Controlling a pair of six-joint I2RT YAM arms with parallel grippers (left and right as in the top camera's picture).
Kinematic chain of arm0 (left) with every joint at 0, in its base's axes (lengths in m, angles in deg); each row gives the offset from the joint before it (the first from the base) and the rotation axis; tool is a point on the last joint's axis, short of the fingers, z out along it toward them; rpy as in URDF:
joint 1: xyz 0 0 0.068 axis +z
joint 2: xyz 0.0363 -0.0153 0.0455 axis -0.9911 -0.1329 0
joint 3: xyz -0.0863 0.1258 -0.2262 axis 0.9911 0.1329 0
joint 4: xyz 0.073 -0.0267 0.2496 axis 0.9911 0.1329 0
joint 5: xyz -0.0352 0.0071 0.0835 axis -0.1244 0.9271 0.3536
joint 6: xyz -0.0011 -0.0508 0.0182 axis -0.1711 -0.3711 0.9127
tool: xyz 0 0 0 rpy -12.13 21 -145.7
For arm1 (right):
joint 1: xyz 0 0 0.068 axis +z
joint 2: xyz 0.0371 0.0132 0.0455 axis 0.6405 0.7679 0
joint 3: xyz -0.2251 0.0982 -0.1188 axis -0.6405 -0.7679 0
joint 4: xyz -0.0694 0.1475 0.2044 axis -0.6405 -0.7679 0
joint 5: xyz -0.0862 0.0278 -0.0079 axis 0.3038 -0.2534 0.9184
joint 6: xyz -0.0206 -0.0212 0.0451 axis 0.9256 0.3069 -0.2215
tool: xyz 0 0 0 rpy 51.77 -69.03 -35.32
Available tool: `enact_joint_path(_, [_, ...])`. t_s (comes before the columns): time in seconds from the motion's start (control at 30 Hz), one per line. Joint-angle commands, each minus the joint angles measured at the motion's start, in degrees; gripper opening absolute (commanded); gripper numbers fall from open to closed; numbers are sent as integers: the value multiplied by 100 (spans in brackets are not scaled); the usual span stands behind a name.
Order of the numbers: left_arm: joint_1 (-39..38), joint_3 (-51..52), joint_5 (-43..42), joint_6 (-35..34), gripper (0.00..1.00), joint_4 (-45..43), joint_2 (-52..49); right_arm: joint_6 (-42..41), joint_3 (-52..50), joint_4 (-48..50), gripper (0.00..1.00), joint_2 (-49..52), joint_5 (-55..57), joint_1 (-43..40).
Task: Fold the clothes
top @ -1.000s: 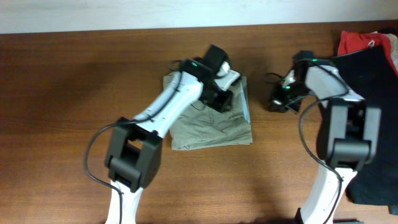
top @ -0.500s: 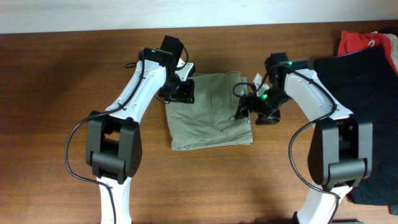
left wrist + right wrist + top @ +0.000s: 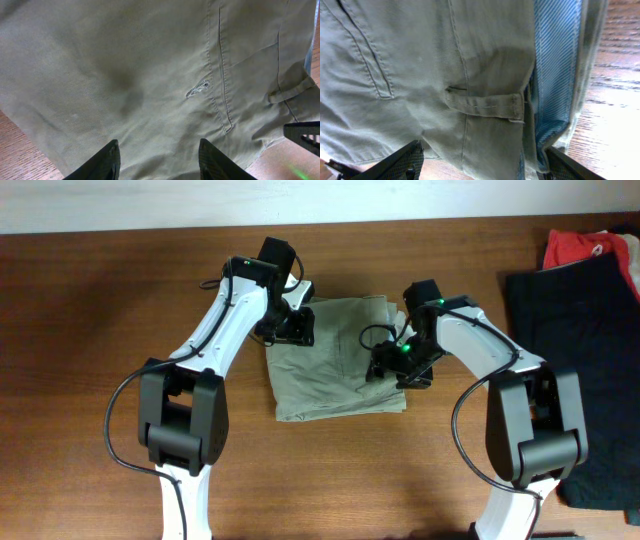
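A brown wooden table seen from above, with a pale wall along its far edge. Folded khaki shorts lie flat at the centre. The left gripper is over their far left corner, its fingers spread apart and holding nothing. The right gripper is at the shorts' right edge, its fingers wide open either side of a belt loop, beside a blue striped lining. A black garment and a red garment lie at the right end of the table.
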Motion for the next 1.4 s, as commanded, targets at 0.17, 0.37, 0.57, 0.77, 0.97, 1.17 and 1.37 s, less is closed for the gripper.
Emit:
enact_joint_path(0.17, [0,66,44,-15,50,20,22,-256,-24,-11,75,11,492,48])
enact_joint_path(0.37, [0,66,46,-13,51,26,22,-249,-116,111,75,20,586,48])
enact_joint_path(0.57, [0,66,175,-13,50,26,22,-256,-114,254,38,20,597,46])
enact_joint_path(0.77, [0,66,173,-13,51,28,22,-273,-103,297,18,20,643,42])
enact_joint_path(0.97, [0,66,173,-13,51,26,22,-658,92,50,4,-138,1043,42])
enact_joint_path(1.17, [0,66,278,-15,51,17,22,-699,127,-369,4,-1327,1058,48])
enact_joint_path(1.37, [0,66,282,-15,51,24,22,-1143,-313,-439,4,-1272,1602,48])
